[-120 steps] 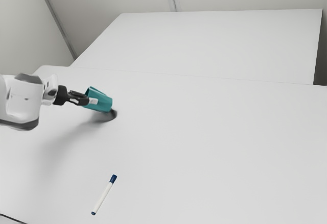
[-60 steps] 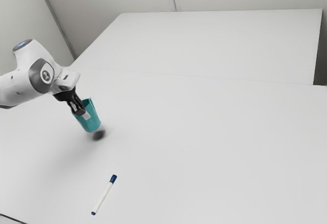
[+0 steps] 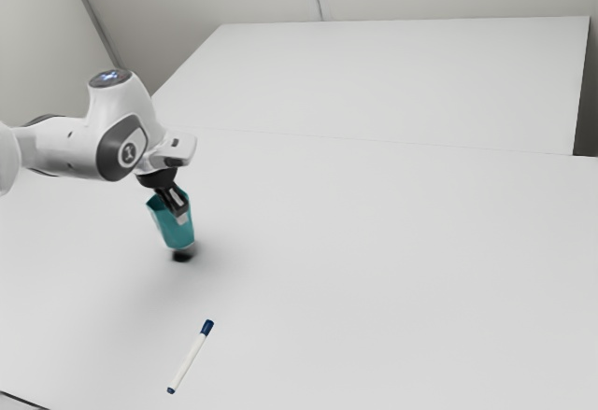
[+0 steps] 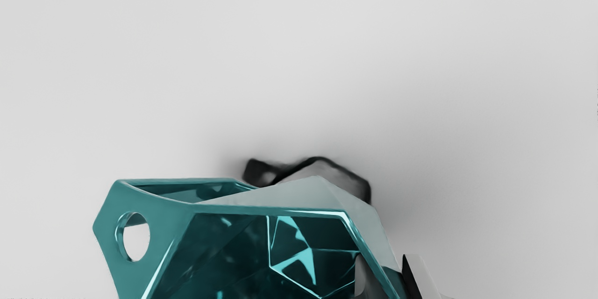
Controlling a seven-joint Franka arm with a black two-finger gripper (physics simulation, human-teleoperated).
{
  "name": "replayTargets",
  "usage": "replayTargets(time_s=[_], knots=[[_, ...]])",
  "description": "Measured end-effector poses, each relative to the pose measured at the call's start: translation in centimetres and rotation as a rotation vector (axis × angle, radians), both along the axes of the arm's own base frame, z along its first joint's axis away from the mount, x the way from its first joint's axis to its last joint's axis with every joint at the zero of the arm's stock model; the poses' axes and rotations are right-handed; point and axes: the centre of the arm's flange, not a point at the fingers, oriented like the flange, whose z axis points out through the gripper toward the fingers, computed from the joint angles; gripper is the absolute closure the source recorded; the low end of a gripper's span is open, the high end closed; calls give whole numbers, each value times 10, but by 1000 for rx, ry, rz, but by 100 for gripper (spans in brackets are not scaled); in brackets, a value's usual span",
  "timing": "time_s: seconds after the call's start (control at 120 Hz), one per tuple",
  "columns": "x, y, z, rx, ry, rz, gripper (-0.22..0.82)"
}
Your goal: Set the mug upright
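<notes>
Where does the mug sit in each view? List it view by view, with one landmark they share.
Exterior view: the mug is toward the exterior view's left, below the gripper and above the marker in the picture.
Wrist view: the mug has its open mouth facing the camera, its wall pinched by the gripper.
Shared landmark: the dark shadow by the mug's base.

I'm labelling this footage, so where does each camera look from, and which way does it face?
Exterior view: beside the arm, above the table, facing down across it; shows arm and gripper.
Wrist view: on the hand, facing past the fingers toward mug and table; shows fingers.
Both: mug, table, fingers.
</notes>
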Motion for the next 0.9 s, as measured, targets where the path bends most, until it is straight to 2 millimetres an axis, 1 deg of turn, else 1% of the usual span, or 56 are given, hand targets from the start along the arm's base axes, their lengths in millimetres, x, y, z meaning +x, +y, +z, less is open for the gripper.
replayTargets(time_s=[0.125,0.233,0.508,0.592,0.658,0.808,0.9], knots=[[9,-12,-8,-2,-2,68,78],[15,-25,-9,-6,-13,116,78],[17,-77,-12,-18,-16,171,78],[17,-89,-15,-19,-12,186,78],[18,-92,-20,-18,-5,205,78],[18,-87,-26,-19,3,262,78],[18,-90,-27,-19,4,282,78]])
